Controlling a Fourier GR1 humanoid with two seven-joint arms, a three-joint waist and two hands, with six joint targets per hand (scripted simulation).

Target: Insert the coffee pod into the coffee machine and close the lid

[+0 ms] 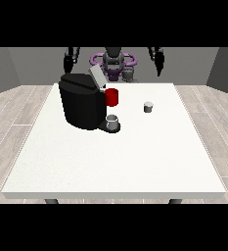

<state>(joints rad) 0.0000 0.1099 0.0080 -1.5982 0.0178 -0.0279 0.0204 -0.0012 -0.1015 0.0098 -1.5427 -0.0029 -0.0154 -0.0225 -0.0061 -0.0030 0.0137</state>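
A black coffee machine (81, 105) stands on the white table (115, 157) at the left of centre, its grey lid (97, 77) tilted up and open. A small grey coffee pod (148, 106) sits on the table to the machine's right, apart from it. Both hands are raised above the table's far edge, well away from the pod. The hand at the view's left (68, 62) hangs above the machine's back. The hand at the view's right (159, 61) hangs beyond the pod. Neither holds anything.
A red pod holder sits high on the machine's front. A grey cup (112, 122) rests on the machine's drip base. The robot's body (113, 63) stands behind the far edge.
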